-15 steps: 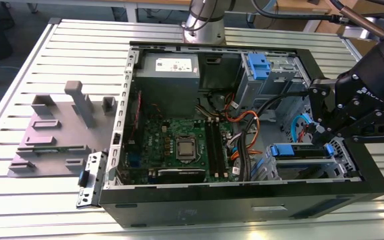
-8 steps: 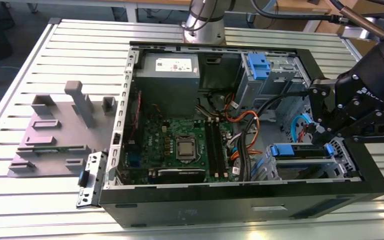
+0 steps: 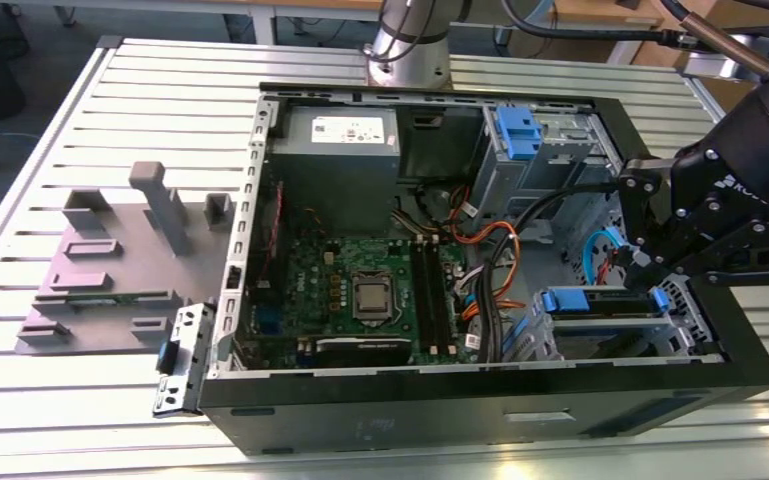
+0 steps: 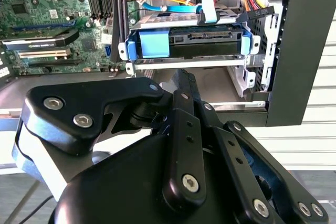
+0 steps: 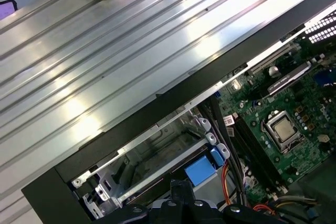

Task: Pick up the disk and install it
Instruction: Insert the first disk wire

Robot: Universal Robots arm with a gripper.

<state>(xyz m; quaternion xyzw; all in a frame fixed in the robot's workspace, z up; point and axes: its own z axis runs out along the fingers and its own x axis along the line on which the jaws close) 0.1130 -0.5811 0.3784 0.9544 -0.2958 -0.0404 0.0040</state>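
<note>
So the disk (image 4: 202, 38) is already sitting in the drive cage (image 3: 618, 335) at the case's (image 3: 491, 400) lower corner on the exterior view's right, lying flat with its long axis running across the bay and its connector edge and blue carrier tab facing the gripper (image 4: 184, 80). I count one disk in the upper slot and one open slot under it. The gripper hangs just outside the cage holding nothing, and its fingers are together.
</note>
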